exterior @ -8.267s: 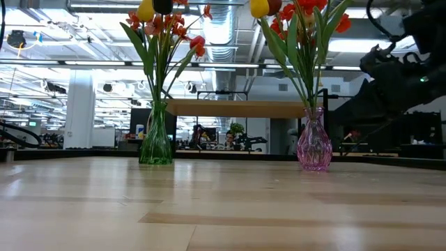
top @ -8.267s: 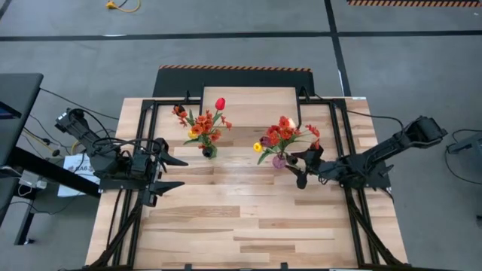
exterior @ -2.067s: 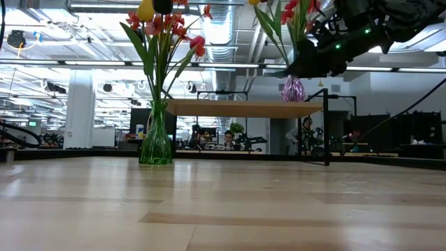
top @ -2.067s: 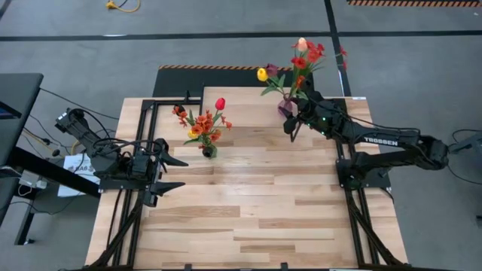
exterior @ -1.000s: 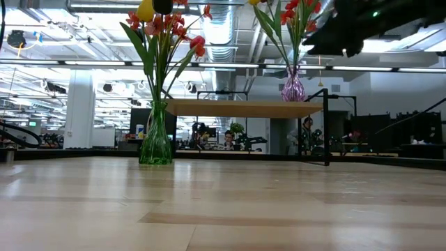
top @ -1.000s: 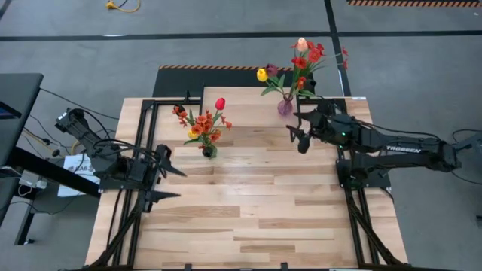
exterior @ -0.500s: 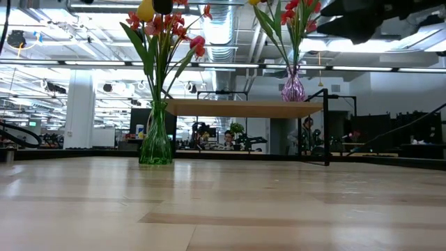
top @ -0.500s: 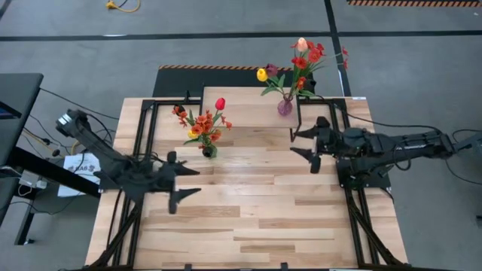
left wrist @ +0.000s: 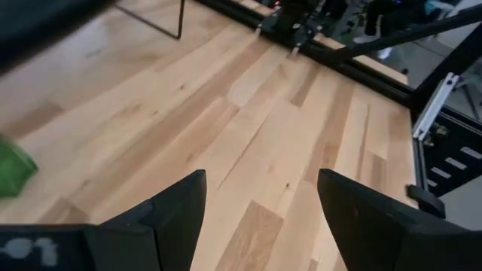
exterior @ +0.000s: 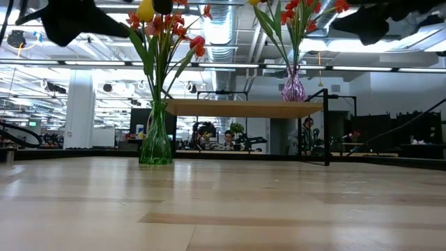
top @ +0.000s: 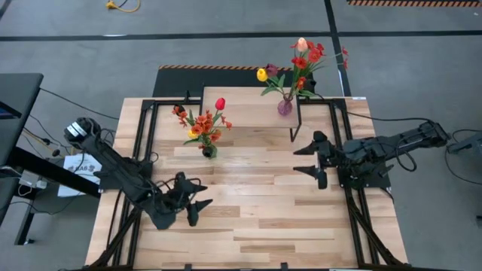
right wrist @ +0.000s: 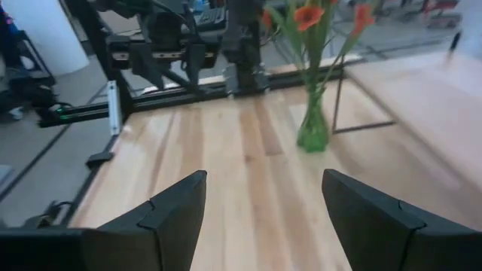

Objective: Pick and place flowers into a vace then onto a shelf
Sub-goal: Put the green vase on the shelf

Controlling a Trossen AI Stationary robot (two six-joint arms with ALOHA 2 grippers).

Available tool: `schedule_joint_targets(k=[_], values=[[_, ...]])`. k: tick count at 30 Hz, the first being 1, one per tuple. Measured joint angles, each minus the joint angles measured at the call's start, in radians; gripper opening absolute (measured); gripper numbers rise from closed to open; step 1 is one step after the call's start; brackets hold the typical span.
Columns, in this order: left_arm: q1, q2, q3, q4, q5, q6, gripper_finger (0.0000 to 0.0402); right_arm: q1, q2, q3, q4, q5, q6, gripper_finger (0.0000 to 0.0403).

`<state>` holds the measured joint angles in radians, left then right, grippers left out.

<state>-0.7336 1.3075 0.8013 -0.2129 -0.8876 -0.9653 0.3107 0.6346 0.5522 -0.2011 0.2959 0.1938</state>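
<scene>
Flowers (top: 295,66) in pink vase on shelf (top: 248,105), apart from open, empty right end effector (top: 315,159).

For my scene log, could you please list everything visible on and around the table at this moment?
Pink vase: one, clear pink glass, holding flowers, standing on the shelf's right end.
Green vase: one, clear green glass, holding flowers, standing on the tabletop in front of the shelf's left part.
Flowers: two bunches, red, yellow and orange with green stems, one in each vase.
Shelf: one, light wood top on thin black legs, at the table's far edge.
Table: one, light wood planks, black frame rails along both sides.
Left gripper: one, dark, open, empty, over the table's near left part.
Right gripper: one, dark, open, empty, over the table in front of the shelf's right end.
</scene>
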Motion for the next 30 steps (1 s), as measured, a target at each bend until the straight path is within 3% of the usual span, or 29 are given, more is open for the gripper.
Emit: schedule_joint_targets(k=[4,12,15,20,24,30], values=[[-0.009,0.064,0.000,0.001,-0.049,-0.049,0.0245,0.056,0.000,0.000,-0.039,0.019,0.074,0.0258],[-0.013,0.251,0.000,0.001,-0.309,-0.105,0.0245,0.213,0.001,0.000,-0.061,0.049,0.164,0.0258],[-0.009,0.319,0.000,0.000,-0.441,-0.137,0.0245,0.294,0.007,-0.027,-0.004,0.201,0.171,0.0258],[0.009,0.386,0.000,-0.007,-0.605,-0.183,0.0245,0.405,0.008,-0.129,0.058,0.617,0.165,0.0258],[0.056,0.414,0.000,-0.007,-0.598,-0.182,0.0245,0.434,0.008,-0.203,0.091,0.816,0.186,0.0258],[0.126,0.431,-0.001,0.045,-0.414,-0.142,0.0244,0.436,0.008,-0.229,0.094,0.828,0.233,0.0258]])
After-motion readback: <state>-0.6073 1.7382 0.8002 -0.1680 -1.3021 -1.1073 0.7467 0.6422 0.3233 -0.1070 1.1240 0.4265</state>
